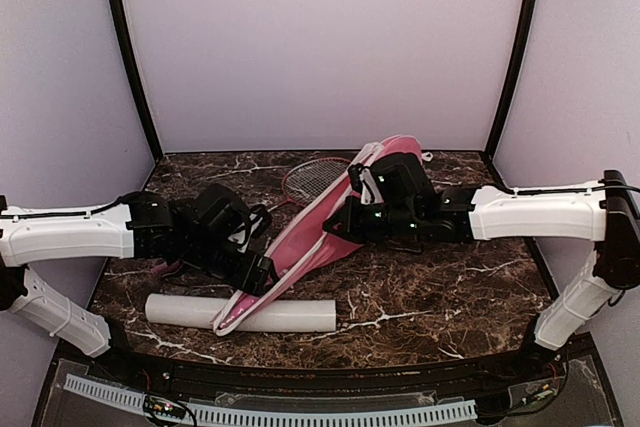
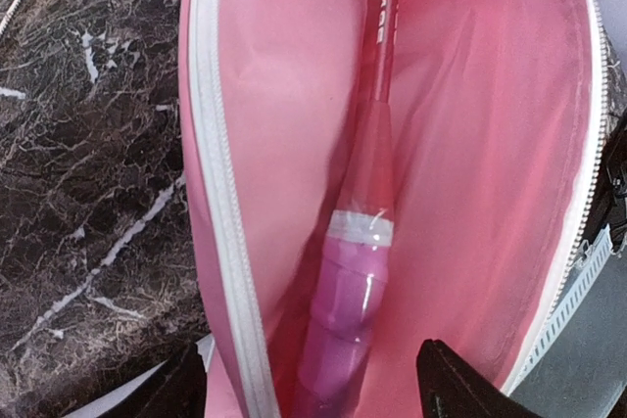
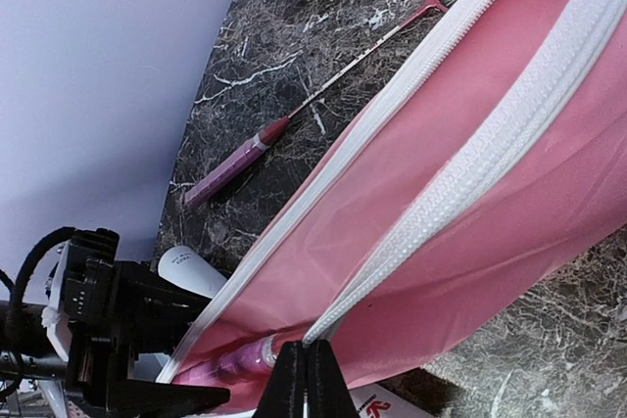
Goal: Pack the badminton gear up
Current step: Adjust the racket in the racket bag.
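**Left gripper** [image 2: 312, 364]: jaws stood wide apart and held nothing. It hung at the near-left mouth of the pink bag [image 1: 330, 222], one finger on either side of the opening, looking straight down the inside.

**Packed racket** [image 2: 355, 271]: lay inside the bag with its pink handle nearest the gripper. The shaft ran away up the bag toward the far right. Neither finger touched it.

**Right gripper** [image 3: 306, 369]: pinched fully closed on the bag's white zipper edge, part-way along, holding the upper flap lifted.

**Loose racket** [image 3: 266, 134]: lay flat on the table [image 1: 430, 287], just beyond the bag on its far-left side.
- Its long axis ran roughly parallel to the bag, head to the far right and handle to the near left.
- The handle end sat close by the left arm, left of the left gripper and apart from the bag.
- The bag lay between this racket and the right arm.

**Tube** [image 1: 290, 315]: lay on its side near the front edge, crosswise under the bag's near end.

**Judgement:**
- The left arm was the nearer and the free one.
- The pickup would call for a short move left to the handle, with the jaws set across the shaft.
- The racket could then feed in along the same diagonal as the bag mouth.
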`<state>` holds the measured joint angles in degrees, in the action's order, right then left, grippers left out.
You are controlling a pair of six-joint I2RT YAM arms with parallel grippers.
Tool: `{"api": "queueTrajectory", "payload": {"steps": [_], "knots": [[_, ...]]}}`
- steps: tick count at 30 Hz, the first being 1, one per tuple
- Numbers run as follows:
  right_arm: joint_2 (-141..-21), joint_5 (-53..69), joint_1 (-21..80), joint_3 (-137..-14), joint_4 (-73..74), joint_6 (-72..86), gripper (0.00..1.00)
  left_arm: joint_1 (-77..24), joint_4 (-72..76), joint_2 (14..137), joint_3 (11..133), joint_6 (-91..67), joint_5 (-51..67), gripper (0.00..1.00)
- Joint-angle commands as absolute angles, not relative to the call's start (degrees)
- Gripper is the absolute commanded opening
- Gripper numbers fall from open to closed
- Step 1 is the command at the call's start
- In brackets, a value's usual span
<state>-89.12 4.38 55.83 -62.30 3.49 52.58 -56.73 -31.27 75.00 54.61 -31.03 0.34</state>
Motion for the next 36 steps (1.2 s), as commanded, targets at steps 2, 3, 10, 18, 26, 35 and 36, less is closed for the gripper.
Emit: {"api": "queueTrajectory", "payload": {"steps": [2,3,10,18,26,35,36], "knots": [[-86.3,3.5,55.6,-61.3,-0.3,52.3,0.0,-56.5,-32.8,75.2,52.6,-32.4,-0.1,0.76],[-86.2,3.5,55.6,-61.3,-0.5,52.3,0.0,-56.5,-32.9,75.5,52.4,-32.5,-0.2,0.76],[-85.9,3.8,55.6,-61.1,-1.0,52.4,0.0,-56.4,-32.9,77.5,50.0,-32.9,-0.9,0.58],[-86.0,3.9,55.6,-60.5,-1.4,52.6,0.0,-56.5,-32.2,77.4,48.1,-33.4,-3.3,0.45],[-85.0,2.8,55.6,-59.2,-1.9,52.6,0.0,-56.4,-30.2,74.1,52.6,-31.8,-4.8,0.61],[-83.4,4.0,55.4,-56.1,-4.3,51.3,0.0,-55.2,-23.9,74.7,53.9,-33.4,-0.1,0.7],[-82.9,4.0,55.4,-55.5,-4.8,51.2,0.0,-54.7,-23.1,74.9,54.0,-33.6,0.2,0.72]]}}
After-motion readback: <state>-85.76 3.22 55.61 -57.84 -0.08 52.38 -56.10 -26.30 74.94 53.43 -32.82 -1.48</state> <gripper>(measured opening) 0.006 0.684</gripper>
